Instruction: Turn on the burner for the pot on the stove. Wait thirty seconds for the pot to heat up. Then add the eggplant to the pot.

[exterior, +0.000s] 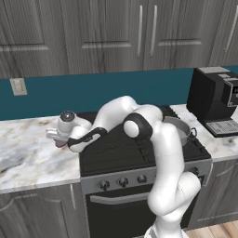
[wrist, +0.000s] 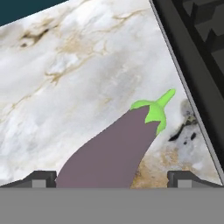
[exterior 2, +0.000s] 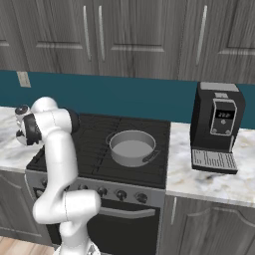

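My fingers (wrist: 112, 179) stand wide apart, one tip on each side of the small dark purple oval eggplant with a green stem cap (wrist: 116, 151), which lies on the white marble counter (wrist: 78, 78) between them, not gripped. Its stem points toward the counter edge that meets the black grated stove with a grey steel front (exterior 2: 94, 144). Well apart on the stove's grates sits the round shallow grey metal pot with two loop handles (exterior 2: 131, 148), nothing inside it. On the counter past the stove's far side stands a black coffee machine (exterior 2: 217, 124).
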